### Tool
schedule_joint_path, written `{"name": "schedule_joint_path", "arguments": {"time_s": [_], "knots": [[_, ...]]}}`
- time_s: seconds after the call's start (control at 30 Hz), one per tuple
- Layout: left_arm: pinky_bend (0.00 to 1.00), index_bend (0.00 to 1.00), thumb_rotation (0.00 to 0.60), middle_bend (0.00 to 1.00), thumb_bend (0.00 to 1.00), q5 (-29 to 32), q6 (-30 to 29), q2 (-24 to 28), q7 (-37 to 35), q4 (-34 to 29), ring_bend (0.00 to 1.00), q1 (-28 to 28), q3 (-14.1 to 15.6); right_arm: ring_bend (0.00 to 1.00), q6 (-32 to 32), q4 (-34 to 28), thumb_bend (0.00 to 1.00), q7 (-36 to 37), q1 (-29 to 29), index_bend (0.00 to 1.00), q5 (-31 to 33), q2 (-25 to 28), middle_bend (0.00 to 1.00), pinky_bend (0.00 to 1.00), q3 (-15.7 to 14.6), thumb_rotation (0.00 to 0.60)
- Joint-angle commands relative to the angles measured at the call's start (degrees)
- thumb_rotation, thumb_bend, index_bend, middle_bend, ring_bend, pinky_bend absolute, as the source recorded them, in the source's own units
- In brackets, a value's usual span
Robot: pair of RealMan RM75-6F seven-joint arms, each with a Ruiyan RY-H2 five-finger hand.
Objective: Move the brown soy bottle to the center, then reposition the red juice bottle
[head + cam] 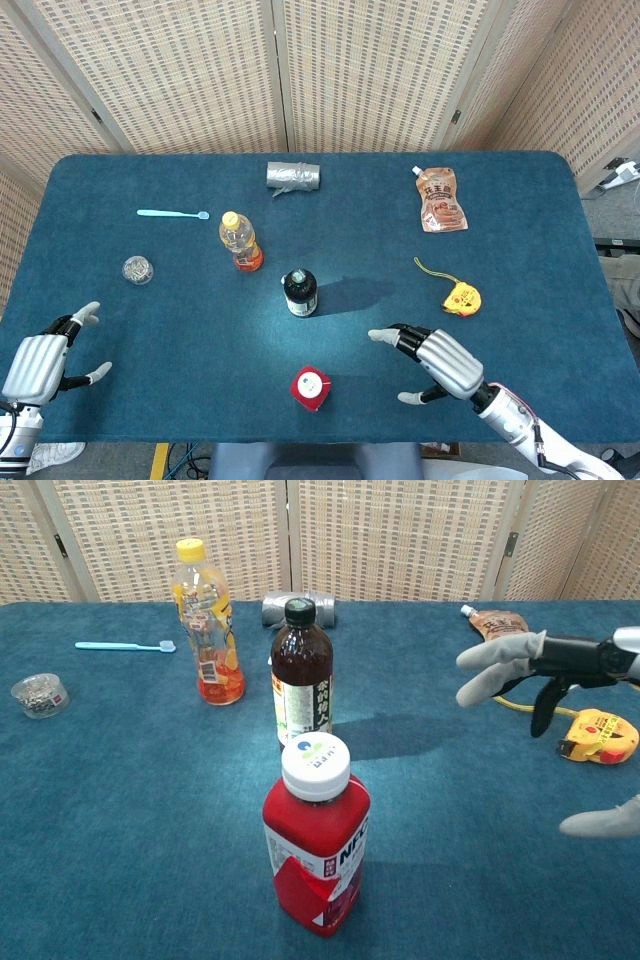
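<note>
The brown soy bottle (299, 291) (301, 675) stands upright near the table's middle, black cap on. Nearer the front edge stands the red juice bottle (311, 388) (317, 836) with a white cap. My right hand (434, 363) (556, 680) hovers open to the right of the red juice bottle, fingers spread, touching nothing. My left hand (40, 355) is open at the table's front left corner, far from both bottles; the chest view does not show it.
An orange drink bottle (241, 241) stands left of the soy bottle. A yellow tape measure (460, 298) lies just beyond the right hand. A grey roll (293, 177), a brown pouch (439, 199), a blue toothbrush (173, 213) and a small round tin (138, 269) lie further off.
</note>
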State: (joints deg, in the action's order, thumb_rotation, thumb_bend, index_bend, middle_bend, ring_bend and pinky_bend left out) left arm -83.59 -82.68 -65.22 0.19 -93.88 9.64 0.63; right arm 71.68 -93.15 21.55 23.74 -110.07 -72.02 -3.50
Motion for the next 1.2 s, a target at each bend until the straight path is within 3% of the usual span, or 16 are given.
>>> {"name": "schedule_joint_path", "arguments": {"time_s": [0.03, 0.57, 1.2], "knots": [[0.46, 0.15, 0.6, 0.31, 0.14, -0.11, 0.1, -0.02, 0.02, 0.09, 0.25, -0.1, -0.09, 0.17, -0.66, 1.14, 0.0, 1.73, 1.56, 0.15, -0.38, -1.91, 0.2, 0.36, -0.41, 0.6], [0.46, 0.15, 0.6, 0.31, 0.14, -0.12, 0.77, 0.06, -0.78, 0.81, 0.25, -0.74, -0.92, 0.17, -0.49, 7.89, 0.0, 10.55, 7.39, 0.15, -1.11, -10.37, 0.19, 0.34, -1.81, 0.6], [0.46, 0.15, 0.6, 0.31, 0.14, 0.54, 1.19, 0.59, -1.27, 0.96, 0.25, -1.3, -1.97, 0.14, -0.4, 11.33, 0.0, 14.93, 12.38, 0.15, -0.59, -15.02, 0.17, 0.32, -3.05, 0.6]]}}
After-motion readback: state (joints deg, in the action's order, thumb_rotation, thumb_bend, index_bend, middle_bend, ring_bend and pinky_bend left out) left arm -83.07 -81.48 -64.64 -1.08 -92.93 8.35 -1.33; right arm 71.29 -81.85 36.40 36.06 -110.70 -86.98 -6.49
